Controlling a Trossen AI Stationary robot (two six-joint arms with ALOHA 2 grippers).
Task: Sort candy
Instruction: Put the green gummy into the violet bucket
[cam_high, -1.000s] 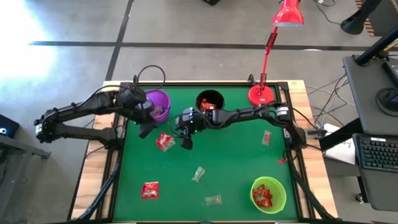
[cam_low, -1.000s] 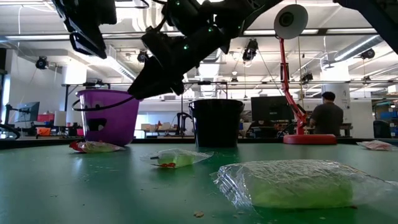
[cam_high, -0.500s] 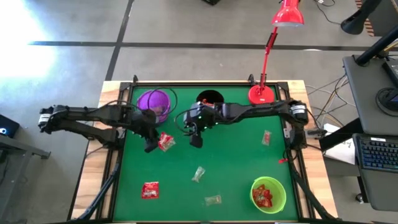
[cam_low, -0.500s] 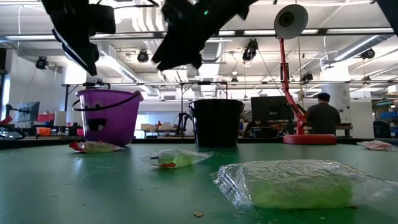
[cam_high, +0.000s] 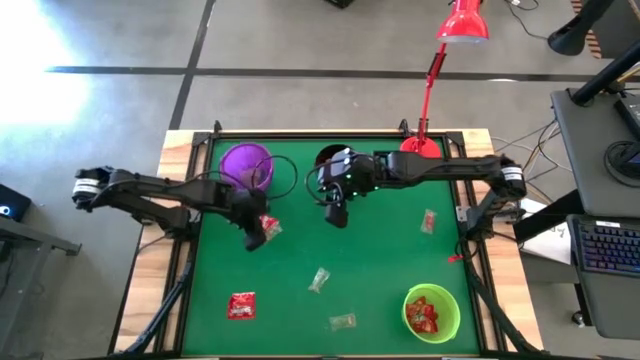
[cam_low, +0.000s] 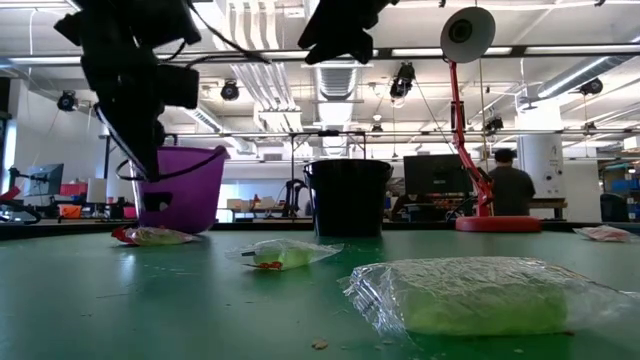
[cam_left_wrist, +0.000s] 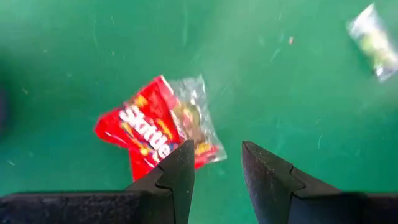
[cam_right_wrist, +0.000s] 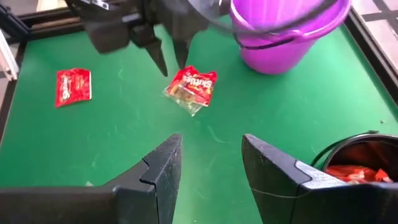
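Jaws of left gripper (cam_left_wrist: 214, 165) parted, empty, above red candy packet (cam_left_wrist: 149, 127); right gripper (cam_right_wrist: 208, 158) likewise parted, empty.

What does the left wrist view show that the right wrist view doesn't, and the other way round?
Only the left wrist view shows a pale wrapped candy farther across the green mat. Only the right wrist view shows the purple bucket, the black bucket with red packets inside, a second red candy packet, and the left gripper seen from outside, open above the mat. Both share the red Skittles packet with a clear wrapped candy lying on it.
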